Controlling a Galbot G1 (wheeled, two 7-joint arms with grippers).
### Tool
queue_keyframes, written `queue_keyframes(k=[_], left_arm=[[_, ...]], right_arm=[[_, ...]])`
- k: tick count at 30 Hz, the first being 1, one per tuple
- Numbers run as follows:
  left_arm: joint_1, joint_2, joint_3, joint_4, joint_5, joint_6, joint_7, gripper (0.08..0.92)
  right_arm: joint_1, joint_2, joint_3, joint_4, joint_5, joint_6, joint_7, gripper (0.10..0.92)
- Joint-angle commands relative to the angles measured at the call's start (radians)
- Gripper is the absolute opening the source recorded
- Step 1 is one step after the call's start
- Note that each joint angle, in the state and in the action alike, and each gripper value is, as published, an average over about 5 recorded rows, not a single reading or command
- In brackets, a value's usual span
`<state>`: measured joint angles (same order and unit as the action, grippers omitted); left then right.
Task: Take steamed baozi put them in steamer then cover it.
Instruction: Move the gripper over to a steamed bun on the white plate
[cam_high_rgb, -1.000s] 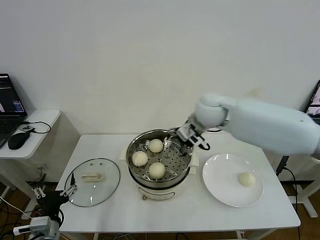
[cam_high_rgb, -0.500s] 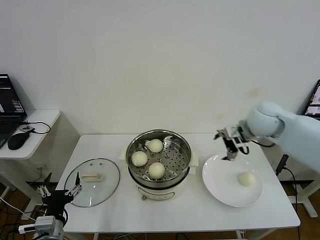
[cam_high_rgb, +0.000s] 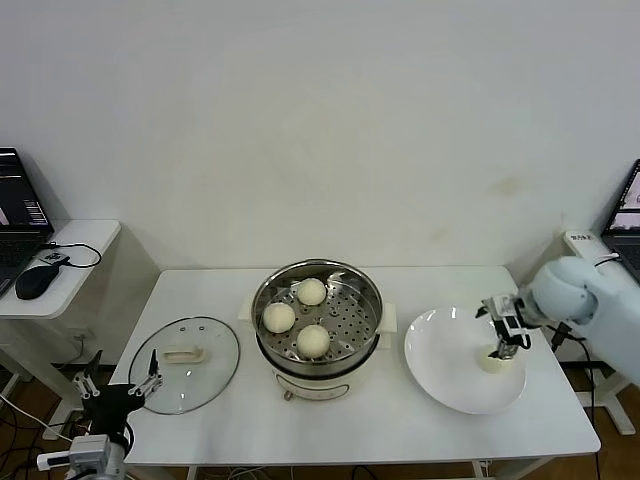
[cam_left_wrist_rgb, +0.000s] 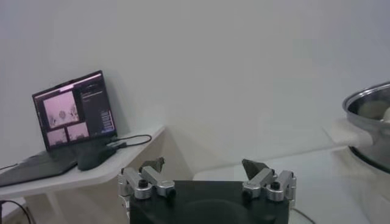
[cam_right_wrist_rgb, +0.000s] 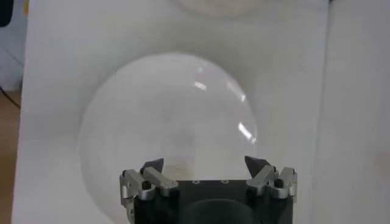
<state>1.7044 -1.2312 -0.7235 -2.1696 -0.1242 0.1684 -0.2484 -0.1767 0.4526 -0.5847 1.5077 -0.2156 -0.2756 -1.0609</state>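
Observation:
The steamer (cam_high_rgb: 360, 322) stands mid-table with three baozi inside: one at the back (cam_high_rgb: 311, 291), one on the left (cam_high_rgb: 279, 317) and one at the front (cam_high_rgb: 314, 341). A fourth baozi (cam_high_rgb: 490, 362) lies on the white plate (cam_high_rgb: 440, 350) at the right. My right gripper (cam_high_rgb: 503, 340) is open and hangs just over that baozi, not closed on it. In the right wrist view the open gripper (cam_right_wrist_rgb: 204, 164) is low over the plate (cam_right_wrist_rgb: 170, 115). The cover (cam_high_rgb: 185, 363) lies flat on the table at the left. My left gripper (cam_high_rgb: 112, 390) is open and empty, held above the table's left edge.
A side table with a laptop (cam_high_rgb: 15, 215) and a mouse (cam_high_rgb: 35, 282) stands at the far left. The left wrist view shows the open left gripper (cam_left_wrist_rgb: 203, 165), that laptop (cam_left_wrist_rgb: 73, 115) and the steamer's rim (cam_left_wrist_rgb: 368, 115). Another laptop (cam_high_rgb: 625, 215) is at the right edge.
My right arm has swung from the steamer's right rim over to the plate and come down over the last baozi. The left arm has barely moved.

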Motion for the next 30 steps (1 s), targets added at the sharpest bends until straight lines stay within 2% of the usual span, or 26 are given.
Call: queue_keyframes(k=[1,14,26,30], left_arm=[[0.001,-0.001,-0.001,0.002,0.0,0.0,0.001,0.823],[0.002,-0.006,-0.001,-0.001,-0.002,0.001,0.004,0.823],[0.001,-0.009,0.0,0.0,-0.003,0.001,0.004,0.823],[0.0,-0.01,-0.001,0.001,-0.003,0.001,0.003,0.823]], right_arm=[[-0.192,0.029,0.161,-0.129,-0.109,0.033,-0.003,0.823],[-0.191,0.126,0.165,-0.23,-0.142,0.026,0.012,0.823],[-0.188,0.178,0.164,-0.263,-0.151,0.02,0.02,0.822],[-0.186,0.183,0.166,-0.27,-0.151,0.019,0.025,0.796]])
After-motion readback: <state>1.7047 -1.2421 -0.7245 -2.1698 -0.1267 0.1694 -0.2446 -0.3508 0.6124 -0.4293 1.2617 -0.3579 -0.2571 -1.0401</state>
